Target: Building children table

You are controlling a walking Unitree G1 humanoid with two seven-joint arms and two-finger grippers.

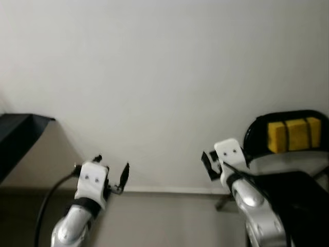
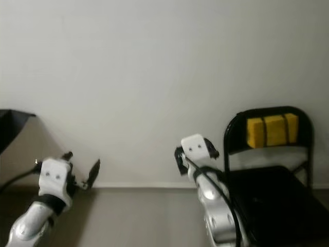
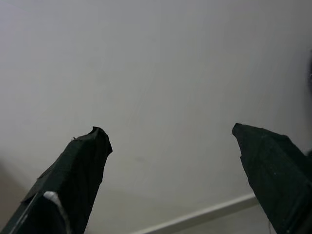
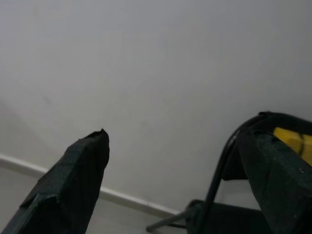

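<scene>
- Left gripper [image 1: 112, 174] hangs with fingers spread wide, before the white wall [image 1: 154, 77].
- Right gripper [image 4: 180, 161], also wide, is near the black folding chair [image 2: 267, 175] with its yellow block [image 2: 272, 129].

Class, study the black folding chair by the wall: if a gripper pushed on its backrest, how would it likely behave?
The folding chair looks like thin metal tubing, so it is probably stiff but light, and likely to slide on the smooth floor. A push high on the backrest, by the yellow block, might tip it. Its crossed legs suggest it may fold. Both the left gripper and right gripper are open.
</scene>
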